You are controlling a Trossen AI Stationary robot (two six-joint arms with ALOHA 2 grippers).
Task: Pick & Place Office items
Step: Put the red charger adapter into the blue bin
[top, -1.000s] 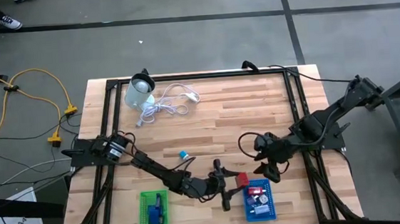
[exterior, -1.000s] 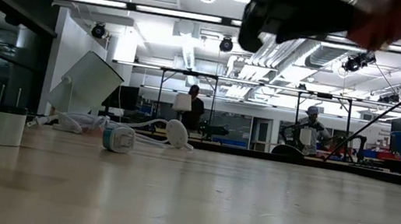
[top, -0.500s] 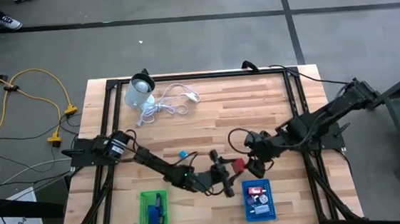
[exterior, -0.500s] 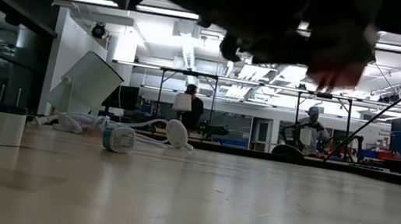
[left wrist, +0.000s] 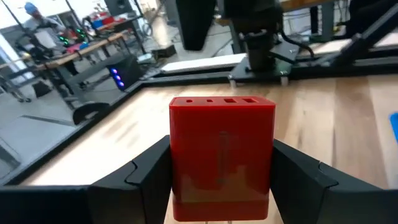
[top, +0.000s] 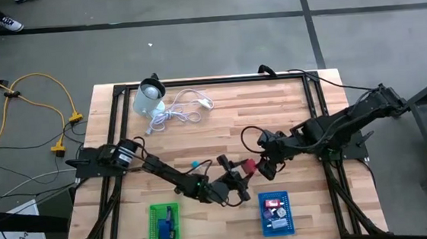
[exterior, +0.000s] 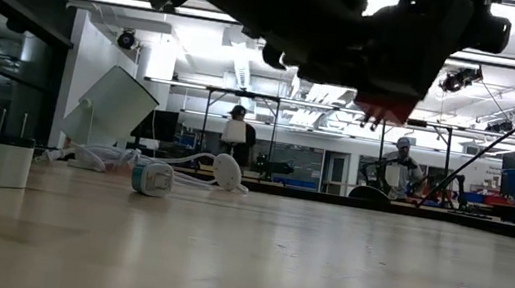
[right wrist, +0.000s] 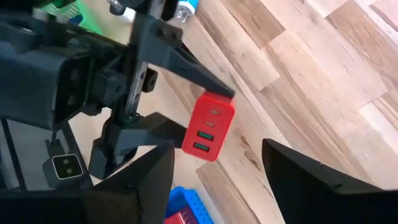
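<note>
Above wood table (top: pixel 274 107), left gripper (left wrist: pixel 221 171) clamps red block (left wrist: pixel 222 155) (right gripper (right wrist: pixel 214 171) facing).

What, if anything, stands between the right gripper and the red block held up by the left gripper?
Nothing visible. The red block sits clamped in the left gripper above the table, its free end facing the open right gripper. Only air and bare wooden table lie between them.

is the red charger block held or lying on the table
Held: the left claw clamps the red charger block between its fingers, up off the table.
</note>
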